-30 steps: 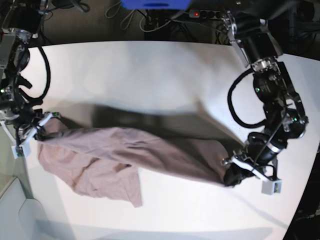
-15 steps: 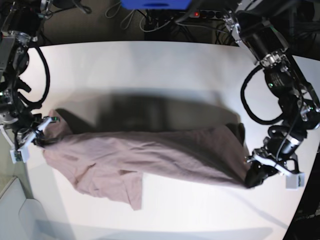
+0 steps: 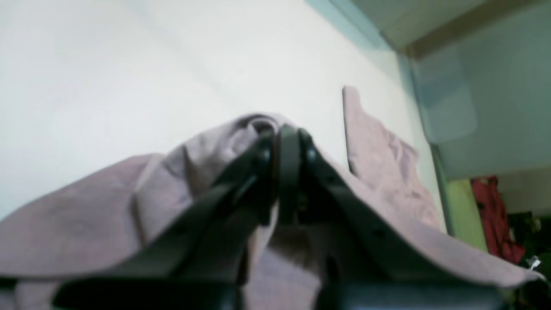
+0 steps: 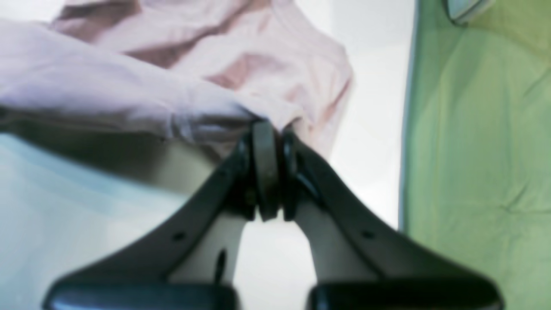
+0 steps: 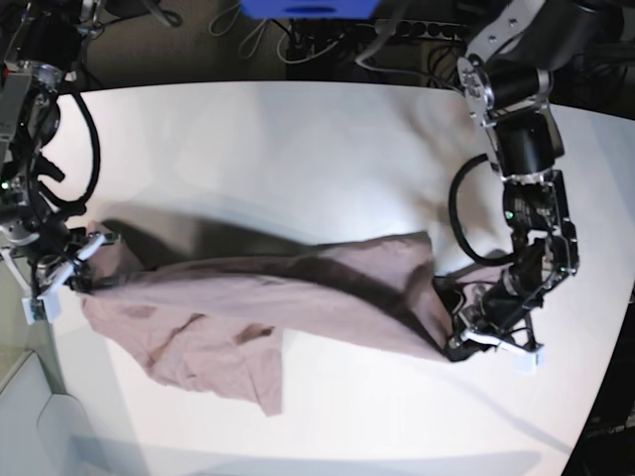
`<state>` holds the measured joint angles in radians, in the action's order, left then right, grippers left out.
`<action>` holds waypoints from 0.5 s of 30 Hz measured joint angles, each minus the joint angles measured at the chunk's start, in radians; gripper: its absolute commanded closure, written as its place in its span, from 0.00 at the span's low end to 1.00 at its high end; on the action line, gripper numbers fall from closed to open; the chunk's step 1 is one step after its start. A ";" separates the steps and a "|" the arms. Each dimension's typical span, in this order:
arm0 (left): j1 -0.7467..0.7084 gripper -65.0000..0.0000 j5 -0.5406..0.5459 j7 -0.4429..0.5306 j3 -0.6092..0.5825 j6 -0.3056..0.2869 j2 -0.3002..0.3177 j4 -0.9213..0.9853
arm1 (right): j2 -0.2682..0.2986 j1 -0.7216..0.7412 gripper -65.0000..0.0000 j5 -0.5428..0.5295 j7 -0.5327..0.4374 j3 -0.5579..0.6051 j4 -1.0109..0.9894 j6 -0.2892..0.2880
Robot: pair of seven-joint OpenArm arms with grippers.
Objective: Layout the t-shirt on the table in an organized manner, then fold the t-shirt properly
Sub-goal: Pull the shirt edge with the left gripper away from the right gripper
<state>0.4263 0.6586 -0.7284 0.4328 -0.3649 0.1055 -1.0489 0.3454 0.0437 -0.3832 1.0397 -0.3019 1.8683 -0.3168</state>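
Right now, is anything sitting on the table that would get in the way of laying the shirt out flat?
Nothing visible does. The table is bare around the t-shirt, which hangs stretched between the left gripper and right gripper, both clamped on its ends.

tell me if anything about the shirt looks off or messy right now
The t-shirt is not flat: it hangs stretched and twisted between the left pincer and right pincer, with a bunched, wrinkled part drooping onto the table near the right one.

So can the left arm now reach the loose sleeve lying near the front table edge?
Probably not: the left tool is shut on the t-shirt, far from that sleeve.
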 measured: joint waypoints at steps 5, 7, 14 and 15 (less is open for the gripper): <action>0.021 0.99 0.000 0.049 -0.006 -0.003 0.029 0.066 | -0.013 -0.003 1.00 0.001 -0.005 0.002 -0.068 0.000; 0.029 0.98 -0.002 0.050 -0.001 -0.002 0.039 0.072 | -0.013 -0.003 1.00 0.008 -0.005 0.001 -0.081 0.000; 0.032 0.48 0.005 0.053 -0.002 -0.003 0.072 0.067 | -0.015 -0.003 1.00 0.005 -0.008 0.001 -0.084 0.000; 0.027 0.43 0.006 0.054 -0.002 -0.003 0.073 0.066 | -0.015 -0.003 1.00 0.004 -0.008 0.001 -0.084 0.000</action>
<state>0.4530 0.6651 -0.6743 0.4309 -0.3679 0.1783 -0.9829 0.3302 0.0410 -0.3790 1.0317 -0.3008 1.7847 -0.3168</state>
